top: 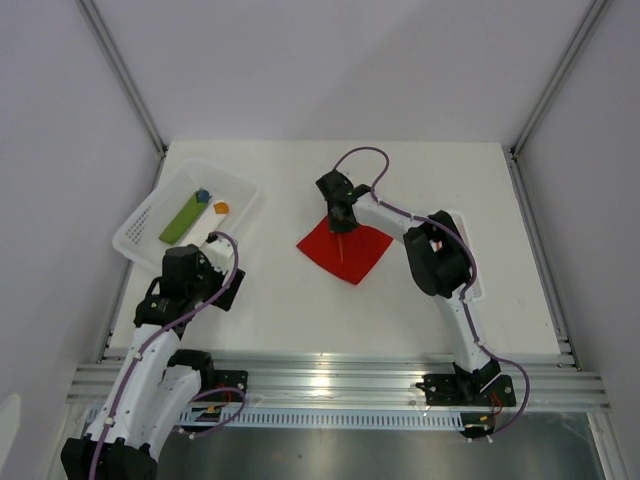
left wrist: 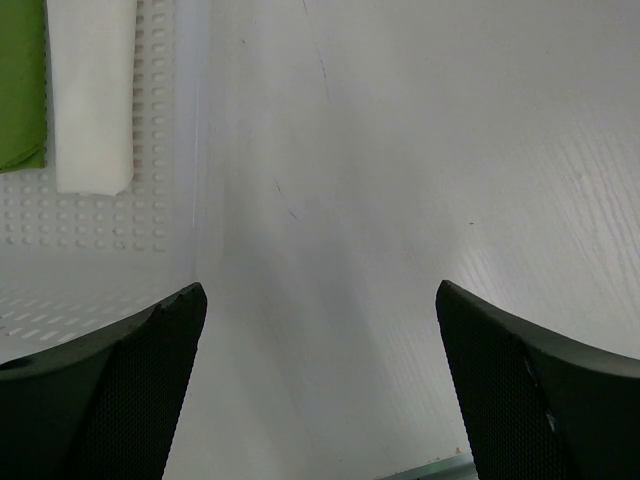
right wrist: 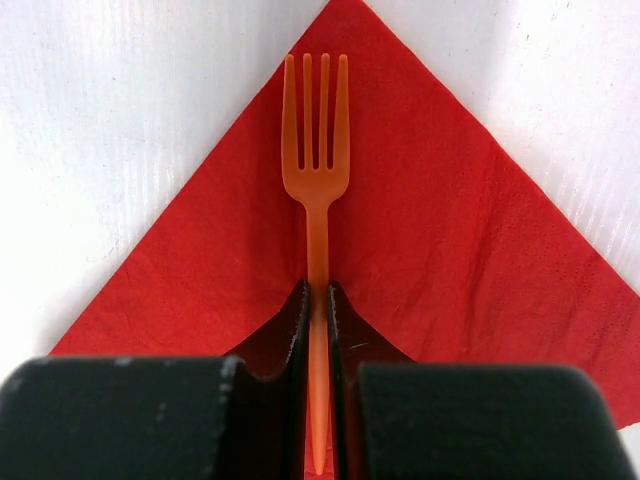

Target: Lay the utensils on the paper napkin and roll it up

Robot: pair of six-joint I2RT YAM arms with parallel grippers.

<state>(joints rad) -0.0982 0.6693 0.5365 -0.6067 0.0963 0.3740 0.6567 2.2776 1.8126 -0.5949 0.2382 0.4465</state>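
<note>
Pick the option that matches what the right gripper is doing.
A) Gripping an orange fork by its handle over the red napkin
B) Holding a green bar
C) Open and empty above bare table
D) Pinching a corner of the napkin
A: in the right wrist view the right gripper is closed on the handle of the orange fork, with the red napkin beneath it.

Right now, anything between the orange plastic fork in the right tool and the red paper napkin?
Nothing visible. The right tool grips the orange plastic fork by its handle, directly over the bare red paper napkin.
</note>
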